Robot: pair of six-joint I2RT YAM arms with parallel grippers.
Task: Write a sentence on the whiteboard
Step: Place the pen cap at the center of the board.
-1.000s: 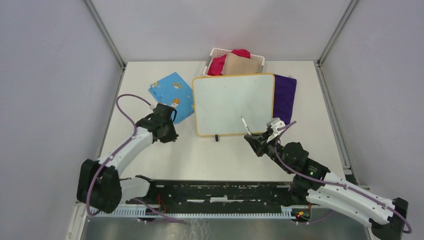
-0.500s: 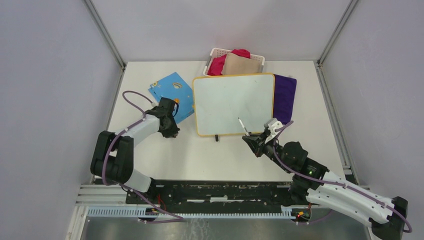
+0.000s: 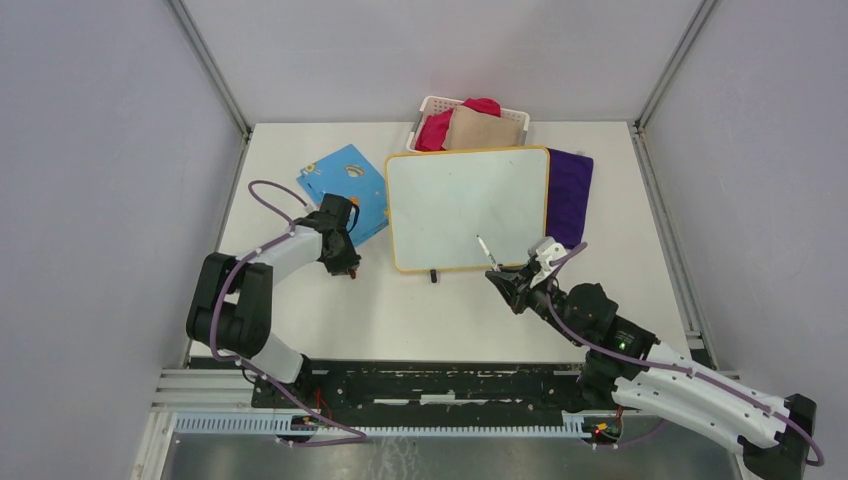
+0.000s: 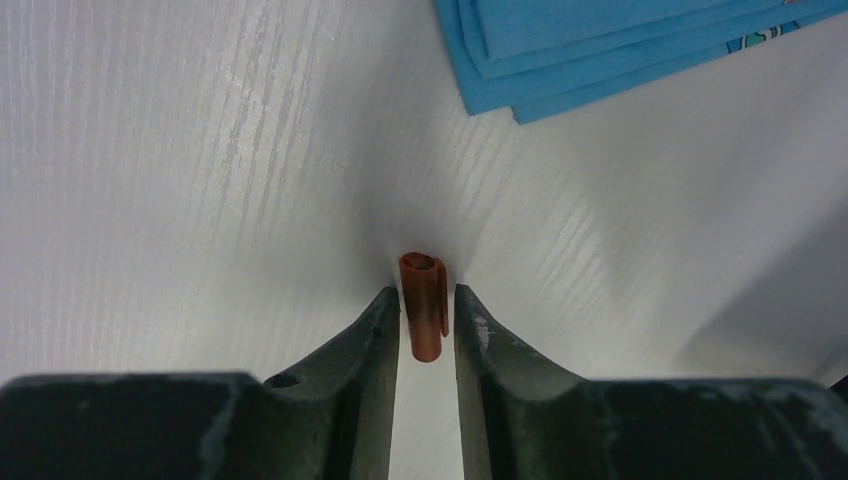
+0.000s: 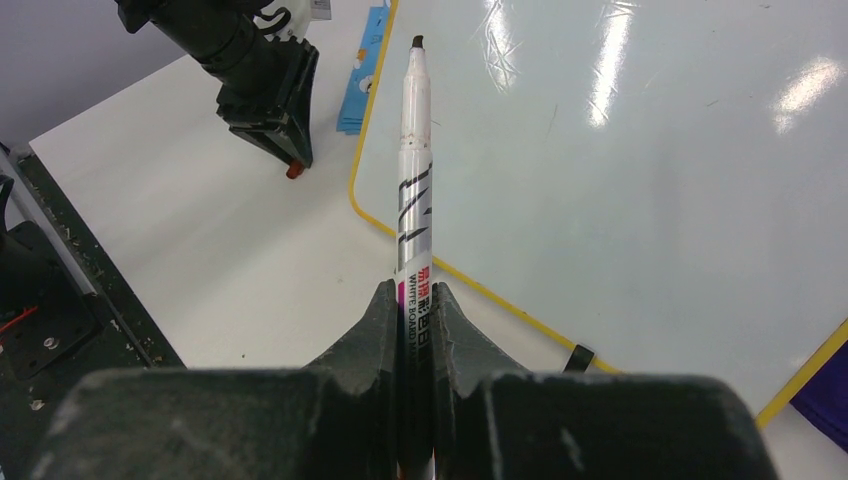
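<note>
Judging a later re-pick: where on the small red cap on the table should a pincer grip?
Take the red cap across the middle of its round body, coming down as the left pincer stands now, one finger on either side. The tube looks narrow there, and that approach leaves its open end clear.

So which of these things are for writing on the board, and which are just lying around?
For the job: whiteboard; marker in the right gripper; marker cap by the left gripper.
Just lying about: folded blue cloth; purple cloth; white basket of cloths.
</note>
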